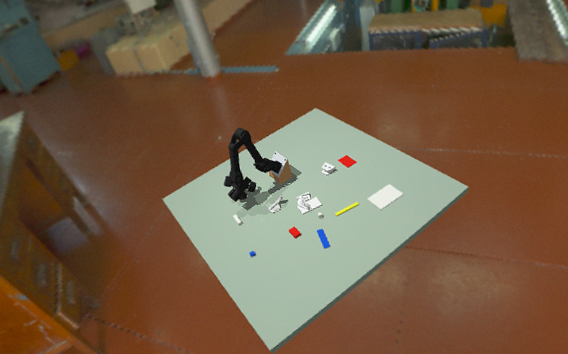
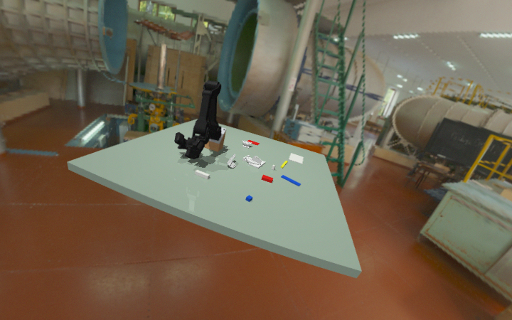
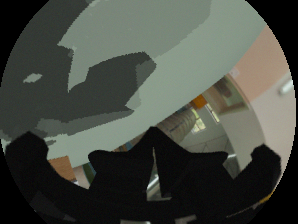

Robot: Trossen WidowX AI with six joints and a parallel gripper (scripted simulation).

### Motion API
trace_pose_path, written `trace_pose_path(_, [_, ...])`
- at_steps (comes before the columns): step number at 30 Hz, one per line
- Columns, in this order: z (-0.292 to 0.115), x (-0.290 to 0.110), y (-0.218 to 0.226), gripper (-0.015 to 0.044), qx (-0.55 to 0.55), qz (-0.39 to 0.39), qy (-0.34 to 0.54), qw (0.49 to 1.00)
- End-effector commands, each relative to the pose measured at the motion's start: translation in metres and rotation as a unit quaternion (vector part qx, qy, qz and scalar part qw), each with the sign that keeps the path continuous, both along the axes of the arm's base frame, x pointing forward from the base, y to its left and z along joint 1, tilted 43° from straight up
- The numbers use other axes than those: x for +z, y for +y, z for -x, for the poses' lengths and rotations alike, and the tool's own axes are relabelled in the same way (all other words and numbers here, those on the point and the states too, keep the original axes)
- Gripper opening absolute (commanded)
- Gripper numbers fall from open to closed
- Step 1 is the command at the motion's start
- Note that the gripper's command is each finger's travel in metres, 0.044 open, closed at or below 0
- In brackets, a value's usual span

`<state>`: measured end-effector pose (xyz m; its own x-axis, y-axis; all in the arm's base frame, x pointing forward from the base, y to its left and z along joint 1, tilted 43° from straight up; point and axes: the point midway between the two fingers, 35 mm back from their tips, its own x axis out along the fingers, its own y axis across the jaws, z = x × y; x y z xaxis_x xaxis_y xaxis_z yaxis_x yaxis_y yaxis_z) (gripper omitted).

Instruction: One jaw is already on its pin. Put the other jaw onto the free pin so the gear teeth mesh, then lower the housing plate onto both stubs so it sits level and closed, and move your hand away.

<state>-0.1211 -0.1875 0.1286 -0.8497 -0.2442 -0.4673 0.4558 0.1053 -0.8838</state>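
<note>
My gripper (image 1: 238, 194) (image 2: 192, 153) (image 3: 153, 129) is shut and empty, tips together in the wrist view, low over the table left of the white parts in the top view. The white base plate (image 1: 313, 204) (image 2: 259, 164) lies mid-table; a white jaw appears on it, but pins and gear teeth are too small to tell. A loose white jaw (image 1: 276, 205) (image 2: 232, 163) lies between it and my gripper. A small white part with dark holes (image 1: 328, 167) (image 2: 247, 143), apparently the housing plate, lies apart from the base, toward the back right in the top view.
The wooden block (image 1: 280, 173) (image 2: 216, 145) (image 3: 61, 167) stands by the arm's base. Also present are a white bar (image 1: 237, 219) (image 2: 202, 174), a red block (image 1: 295, 232) (image 2: 267, 178), a blue cube (image 1: 252, 254) (image 2: 249, 198), a blue strip (image 1: 323, 238) (image 2: 290, 180), a yellow bar (image 1: 347, 209) (image 2: 284, 163) and a white sheet (image 1: 385, 196) (image 2: 296, 158).
</note>
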Motion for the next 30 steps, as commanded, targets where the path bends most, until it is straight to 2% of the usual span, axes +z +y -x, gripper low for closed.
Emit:
trace_pose_path(1, [-0.014,0.001,-0.011,0.0,0.045,-0.022,-0.003,0.999])
trace_pose_path(16, [-0.064,0.004,-0.034,0.0,0.192,-0.091,0.004,0.977])
trace_pose_path(30, [-0.113,0.003,-0.043,0.0,0.324,-0.165,0.032,0.931])
